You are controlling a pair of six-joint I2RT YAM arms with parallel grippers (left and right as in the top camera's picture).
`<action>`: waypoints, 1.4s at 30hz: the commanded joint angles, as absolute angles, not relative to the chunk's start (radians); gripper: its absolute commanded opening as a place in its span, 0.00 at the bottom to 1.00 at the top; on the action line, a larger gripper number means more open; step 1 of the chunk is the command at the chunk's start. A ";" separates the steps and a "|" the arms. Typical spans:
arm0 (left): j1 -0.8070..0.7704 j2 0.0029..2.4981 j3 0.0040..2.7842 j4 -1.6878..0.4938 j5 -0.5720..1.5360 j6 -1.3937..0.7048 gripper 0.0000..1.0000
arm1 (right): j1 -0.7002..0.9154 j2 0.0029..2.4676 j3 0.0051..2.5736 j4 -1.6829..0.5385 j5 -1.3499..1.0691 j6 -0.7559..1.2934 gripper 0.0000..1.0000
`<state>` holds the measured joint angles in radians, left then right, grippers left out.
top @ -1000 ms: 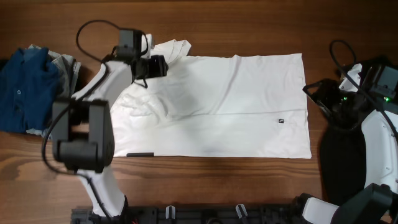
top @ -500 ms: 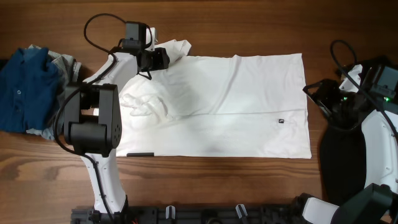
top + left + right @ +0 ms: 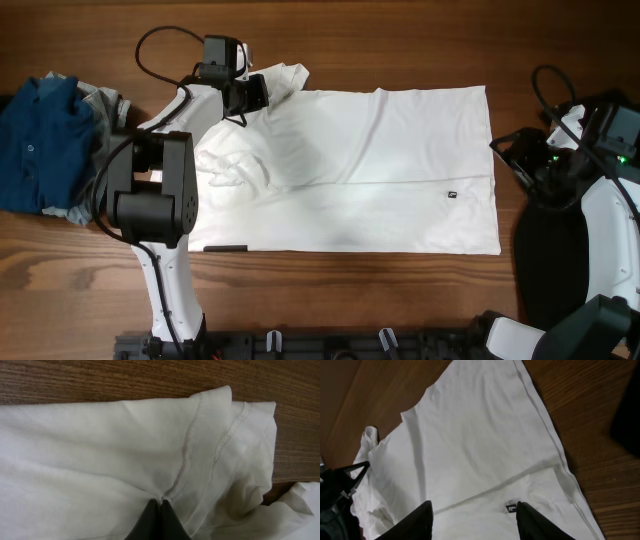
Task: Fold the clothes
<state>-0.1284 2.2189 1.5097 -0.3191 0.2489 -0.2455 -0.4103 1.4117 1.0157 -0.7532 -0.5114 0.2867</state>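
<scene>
Two hands are attending one white T-shirt (image 3: 380,170), which is lying flat across the counter (image 3: 400,30). Left hand (image 3: 161,510) is pinching the sleeve seam (image 3: 187,450) at the far-left corner, fingers pressed together on cloth. Right hand (image 3: 474,510) is hovering half open past the shirt's right edge. Blue clothes (image 3: 35,140) are sitting heaped at left; seemingly a dark garment (image 3: 540,270) is lying at right.

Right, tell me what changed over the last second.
The left gripper, shut on the white T-shirt at its sleeve seam, drew slightly toward the far edge of the table. The right gripper, open, the blue garment and the shirt's other end stayed put.
</scene>
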 commanded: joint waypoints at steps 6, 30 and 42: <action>-0.110 2.046 1.521 -0.360 0.249 -0.282 0.04 | -0.408 1.402 1.026 -0.601 -0.554 0.182 0.47; 0.014 1.786 1.521 -0.840 0.112 -0.269 0.04 | -0.272 2.033 1.027 0.240 -0.333 0.342 0.49; 0.115 1.785 1.521 -1.078 0.006 -0.278 0.04 | -0.272 2.102 1.029 0.350 -0.329 0.344 0.58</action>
<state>0.0727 1.8065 1.5105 -1.0546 0.0235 -0.2752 -0.2737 2.0647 1.0229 0.3439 -0.3454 0.3363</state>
